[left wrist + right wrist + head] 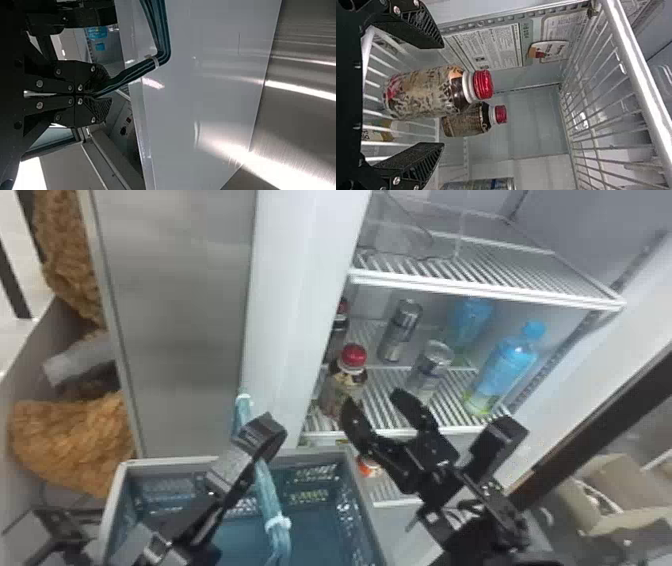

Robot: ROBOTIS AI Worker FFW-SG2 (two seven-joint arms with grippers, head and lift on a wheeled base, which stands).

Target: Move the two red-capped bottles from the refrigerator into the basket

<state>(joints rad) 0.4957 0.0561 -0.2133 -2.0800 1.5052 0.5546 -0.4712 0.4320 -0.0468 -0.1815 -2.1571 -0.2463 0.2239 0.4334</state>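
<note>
Nearest me is the plastic basket (170, 461), just outside the refrigerator, and neither red-capped bottle is in it as far as its visible inside tells me. My left gripper (106, 92) is closed down narrow, pinching the teal handle (272, 510) that rises from the basket; I read that as my way of holding the basket for loading

My right gripper (374, 402) is at the front of the middle wire shelf (450, 431) with its fingers wide and nothing held. The front red-capped bottle (345, 387) stands upright on that shelf, just beyond the fingertips; on the right wrist view it lines up with the gap between them. So I judge the step in hand to be the approach to the first bottle, with both bottles left to move

Next I want to line the fingers up on either side of its body, ease in, and only then close. The head view puts one fingertip very near the bottle, so a careless advance could nudge it over. The front silver can (431, 370) stands on the other side, leaving limited room to swing. Farther in, the rear red-capped bottle (338, 327) waits behind the first, best left until that one is out
</note>
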